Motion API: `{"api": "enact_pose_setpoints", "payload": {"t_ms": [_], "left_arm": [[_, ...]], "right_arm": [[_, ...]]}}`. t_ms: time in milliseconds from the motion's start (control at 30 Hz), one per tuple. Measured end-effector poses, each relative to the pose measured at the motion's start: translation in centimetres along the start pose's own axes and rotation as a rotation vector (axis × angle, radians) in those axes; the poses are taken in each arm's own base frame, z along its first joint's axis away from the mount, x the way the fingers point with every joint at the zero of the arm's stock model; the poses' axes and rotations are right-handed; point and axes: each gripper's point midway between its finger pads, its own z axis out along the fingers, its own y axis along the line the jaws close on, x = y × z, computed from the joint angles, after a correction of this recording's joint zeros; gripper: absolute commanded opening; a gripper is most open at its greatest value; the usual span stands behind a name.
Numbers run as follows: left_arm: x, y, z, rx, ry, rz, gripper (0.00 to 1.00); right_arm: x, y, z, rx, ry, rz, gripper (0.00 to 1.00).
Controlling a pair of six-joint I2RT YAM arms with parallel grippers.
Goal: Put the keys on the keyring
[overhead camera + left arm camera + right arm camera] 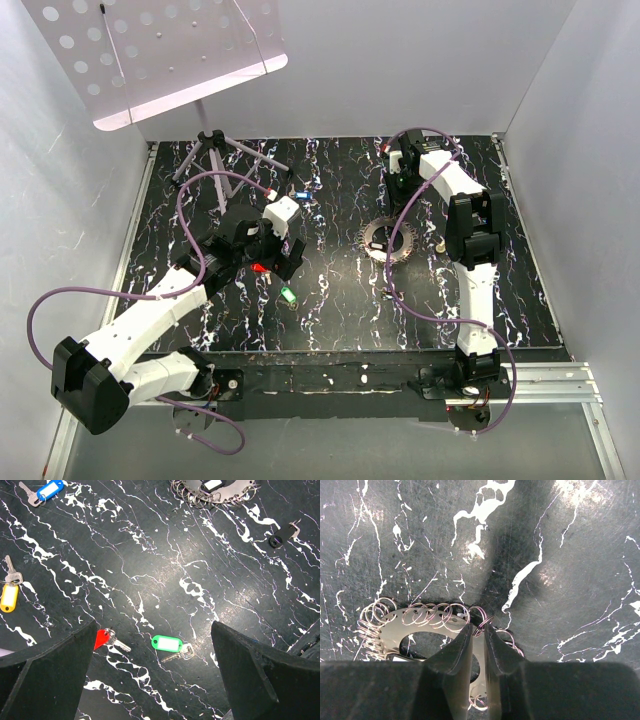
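The keyring (390, 240), a toothed silvery disc with small wire rings round its edge, lies right of centre on the black marble table. My right gripper (478, 627) is at its far edge, the fingers closed to a narrow gap on one wire ring of the keyring (420, 630). My left gripper (154, 626) is wide open above the table. The green key (170, 644) lies between its fingers and the red key (106, 639) beside the left finger. A blue key (47, 491) and a yellow key (9, 596) lie farther off.
A black-tagged key (280, 536) lies near the keyring (215, 489). A small brass knob (440, 245) sits right of the ring. A tripod stand (220, 155) with a perforated white board (160, 50) stands at the back left. White walls close in the table.
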Motion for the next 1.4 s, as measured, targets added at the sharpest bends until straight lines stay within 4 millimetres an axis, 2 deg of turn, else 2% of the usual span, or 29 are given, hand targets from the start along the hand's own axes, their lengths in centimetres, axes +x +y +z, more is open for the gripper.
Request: {"api": "enact_pose_setpoints", "payload": {"t_ms": [400,700,867,1033,1400], "left_arm": [[0.0,0.0,0.0,0.000,0.000,0.002,0.98],[0.0,0.0,0.0,0.000,0.000,0.002,0.98],[0.0,0.0,0.0,0.000,0.000,0.002,0.98],[0.0,0.0,0.0,0.000,0.000,0.002,0.98],[0.0,0.0,0.0,0.000,0.000,0.002,0.98]], "right_arm": [[0.0,-0.1,0.0,0.003,0.000,0.001,0.09],[-0.1,0.1,0.0,-0.004,-0.005,0.000,0.07],[0.1,0.8,-0.2,-0.054,-0.015,0.004,0.05],[0.0,1.9,-0.4,-0.116,-0.027,0.002,0.09],[0.0,1.4,-0.3,-0.093,-0.027,0.002,0.18]]}}
